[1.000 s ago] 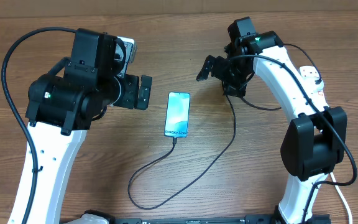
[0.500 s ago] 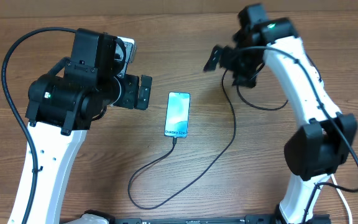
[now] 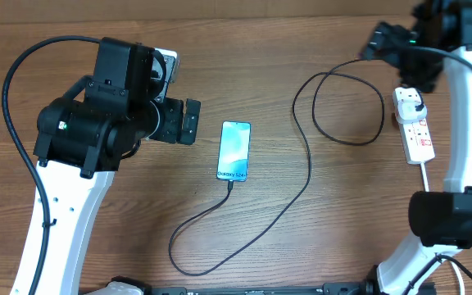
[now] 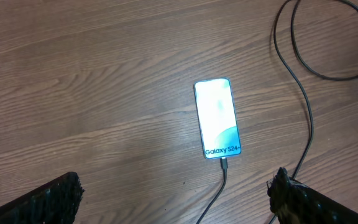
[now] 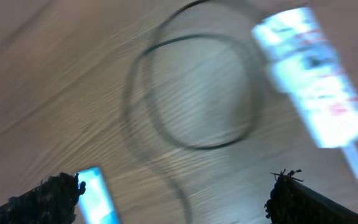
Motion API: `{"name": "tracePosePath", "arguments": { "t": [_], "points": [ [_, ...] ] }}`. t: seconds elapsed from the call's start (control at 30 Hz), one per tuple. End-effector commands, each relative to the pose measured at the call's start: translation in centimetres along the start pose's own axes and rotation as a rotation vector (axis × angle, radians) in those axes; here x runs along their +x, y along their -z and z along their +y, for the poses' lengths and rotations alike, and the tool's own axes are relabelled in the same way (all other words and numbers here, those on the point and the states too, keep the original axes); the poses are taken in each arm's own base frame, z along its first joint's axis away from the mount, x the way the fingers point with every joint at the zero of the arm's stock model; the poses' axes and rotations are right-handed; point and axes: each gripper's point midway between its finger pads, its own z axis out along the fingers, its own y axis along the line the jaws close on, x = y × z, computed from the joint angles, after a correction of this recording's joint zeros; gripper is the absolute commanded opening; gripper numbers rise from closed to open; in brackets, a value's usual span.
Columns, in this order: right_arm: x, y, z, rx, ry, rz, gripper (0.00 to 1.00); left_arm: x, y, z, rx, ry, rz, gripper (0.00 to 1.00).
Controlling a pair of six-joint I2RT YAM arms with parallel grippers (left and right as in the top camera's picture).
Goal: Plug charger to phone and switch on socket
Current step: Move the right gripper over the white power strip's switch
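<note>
A Galaxy S24 phone (image 3: 233,151) lies screen-up near the middle of the wooden table (image 3: 342,238), its display lit blue-white. The charger (image 3: 306,176), a thin black cable, meets the phone's near edge with its connector tip (image 4: 223,163) against the port. From there it curls toward the table's front, climbs to the right and coils into 1 loose loop beside the white power strip (image 3: 414,127). The strip rests at the table's right side, well apart from the phone, with a white plug (image 3: 412,104) on its far end. Whether its red-marked switches are on cannot be told.

The left fingers (image 4: 55,199) are spread wide and hold nothing, hovering to the left of the phone. The right fingers (image 5: 48,196) are also spread wide and empty, high at the table's far right corner near the strip. The right wrist view is blurred, showing the cable loop, the strip and a corner of the phone.
</note>
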Motion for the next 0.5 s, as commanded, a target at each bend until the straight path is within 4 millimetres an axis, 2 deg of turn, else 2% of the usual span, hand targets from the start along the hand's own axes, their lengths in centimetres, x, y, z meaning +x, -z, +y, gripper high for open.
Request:
{"name": "tracePosePath", "arguments": {
  "t": [0.0, 0.23, 0.33, 0.47],
  "points": [
    [-2.3, 1.7, -5.3, 0.118, -0.062, -0.084, 1.0, -0.3, 0.1, -0.1, -0.003, -0.032, -0.006, 1.0],
    [-4.3, 2.2, -10.8, 0.163, -0.124, -0.111, 1.0, -0.3, 0.1, -0.1, -0.003, -0.032, -0.007, 1.0],
    [-4.6, 1.8, -12.2, 0.177, -0.122, -0.099, 1.0, -0.3, 0.1, -0.1, -0.003, -0.032, -0.006, 1.0],
    [-4.6, 1.0, -13.2, 0.183, -0.114, -0.071, 1.0, -0.3, 0.1, -0.1, -0.003, -0.032, -0.007, 1.0]
  ]
}}
